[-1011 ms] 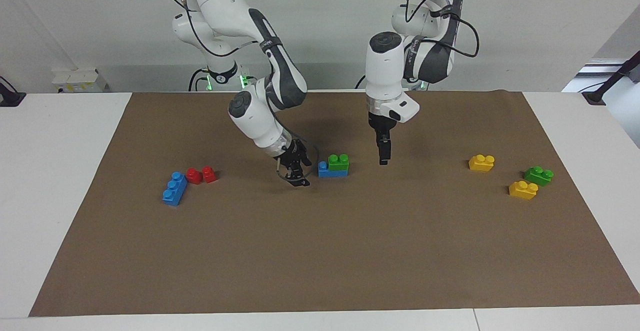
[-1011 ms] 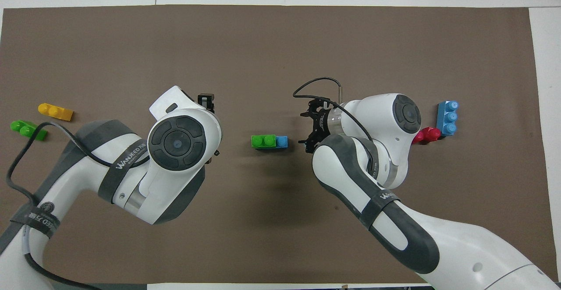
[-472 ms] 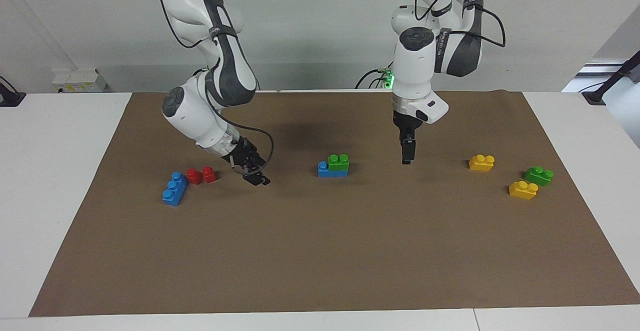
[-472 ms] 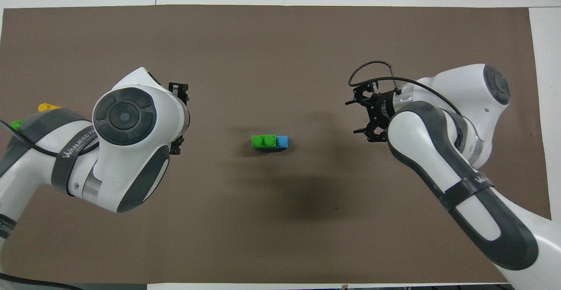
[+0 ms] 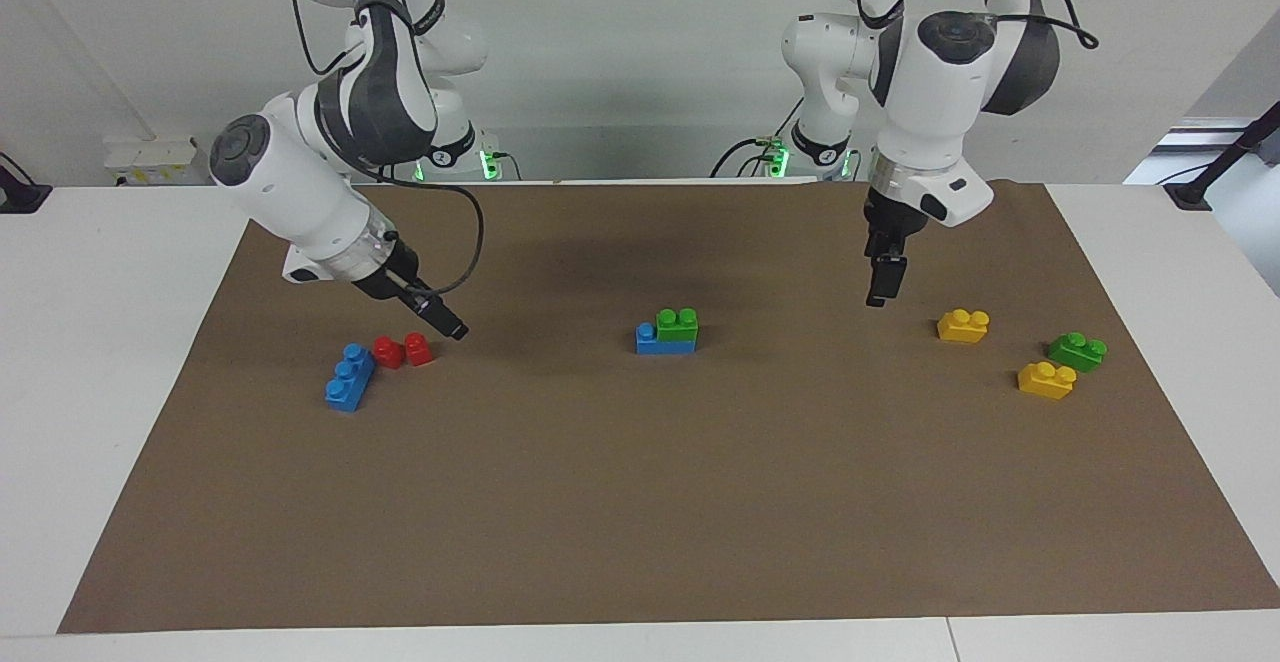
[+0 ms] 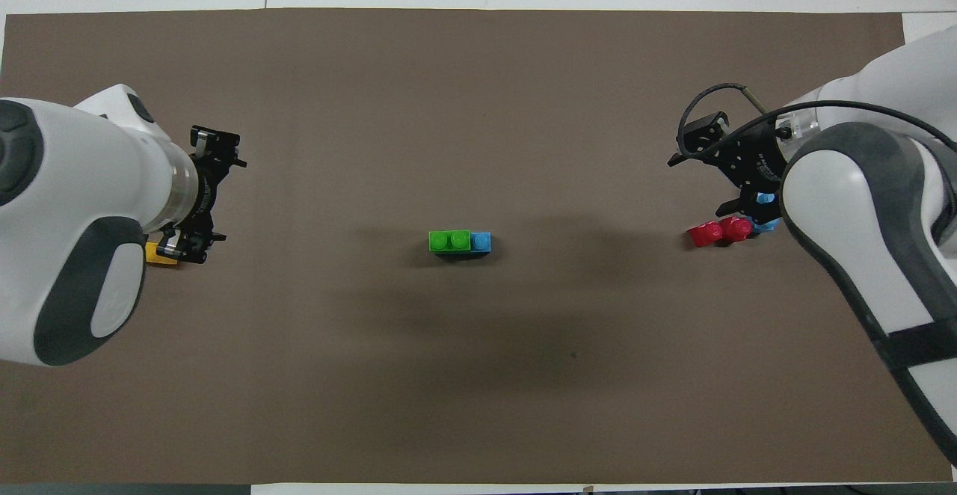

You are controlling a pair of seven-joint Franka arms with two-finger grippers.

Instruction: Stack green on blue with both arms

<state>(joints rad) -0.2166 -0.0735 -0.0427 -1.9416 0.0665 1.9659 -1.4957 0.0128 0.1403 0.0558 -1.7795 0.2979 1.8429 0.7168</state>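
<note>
Overhead view first: the green brick (image 6: 449, 241) sits on the blue brick (image 6: 481, 241) at the middle of the brown mat (image 6: 478, 106), covering two of its studs, one blue stud bare at the right arm's end. Nothing holds the stack.

Toward the left arm's end of the desk (image 5: 100, 342) from that stack, the left gripper (image 6: 209, 196) hangs in the air with its fingers spread and nothing between them, over the mat next to a yellow brick (image 5: 963, 325). Farther toward that end lie a second yellow brick (image 5: 1046, 380) and the other green brick (image 5: 1077, 350), just beside each other.

Toward the right arm's end from the stack, the right gripper (image 6: 721, 173) is spread wide and carries nothing, tilted above the two red bricks (image 5: 404, 350). The second blue brick (image 5: 349, 377) touches the red pair at its outer end.
</note>
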